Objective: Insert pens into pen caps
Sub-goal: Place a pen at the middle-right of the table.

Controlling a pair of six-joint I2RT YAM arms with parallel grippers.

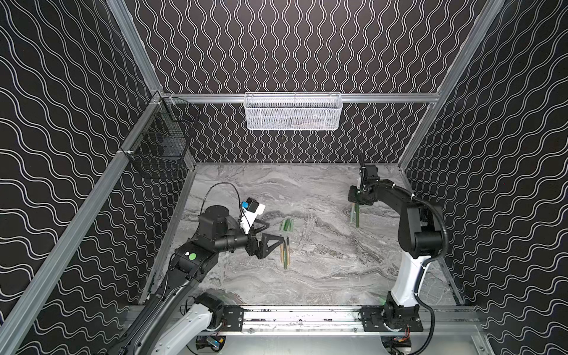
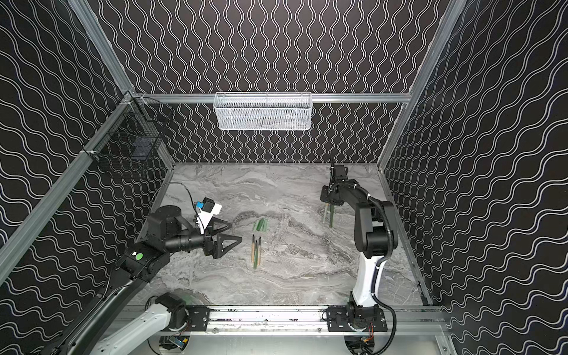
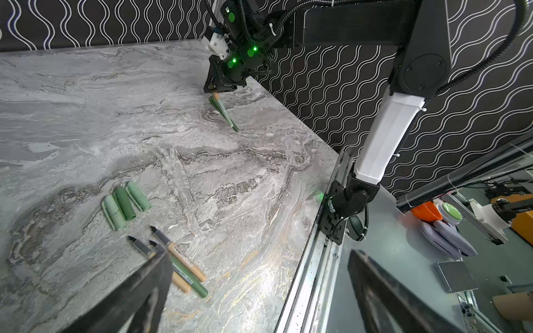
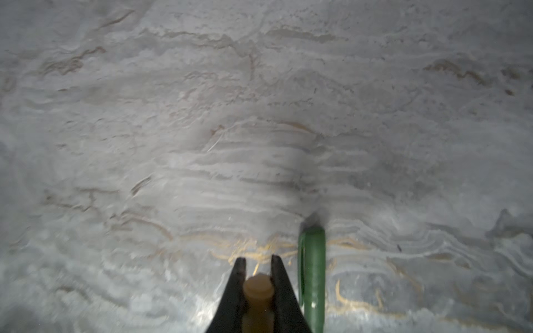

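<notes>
My left jaws [image 1: 275, 231] [image 2: 236, 230] stand wide apart and hold nothing. They hover over the left half of the grey marbled worktop [image 1: 322, 276], pointing right, with their tips just left of three thin loose pens [image 1: 285, 256] [image 2: 255, 256] [image 3: 187, 263].

Those loose pens lie side by side near the middle of the worktop, dark pointed tips toward the far side. Two have tan barrels, and a dark green one lies between them. In my left wrist view one of my fingers [image 3: 138, 288] covers part of one tan pen.

Just beyond their tips, on the far side, three short stubby pen caps [image 1: 286, 225] [image 2: 261, 225] [image 3: 124, 203] lie close together, a dark green one between two pale green ones. The pens and caps here lie apart from each other.

My right jaws [image 4: 257, 262] [image 3: 215, 91] are over the far right part of the worktop, pointing down and closed narrow on a thin tan-ended pen [image 4: 257, 288]. Its round tan butt shows between my jaw tips. In my left wrist view a pale green length of it runs from the jaws down toward the worktop.

Just beside it is a dark green capped pen [image 4: 313, 274] [image 1: 357, 218] [image 2: 331, 218] with a clip along its side. I cannot tell whether it touches my jaws, the tan-ended pen or the worktop.

A white mesh basket [image 1: 292, 110] hangs on the far rail, and a black wire basket [image 1: 159, 138] hangs at the far left corner.
</notes>
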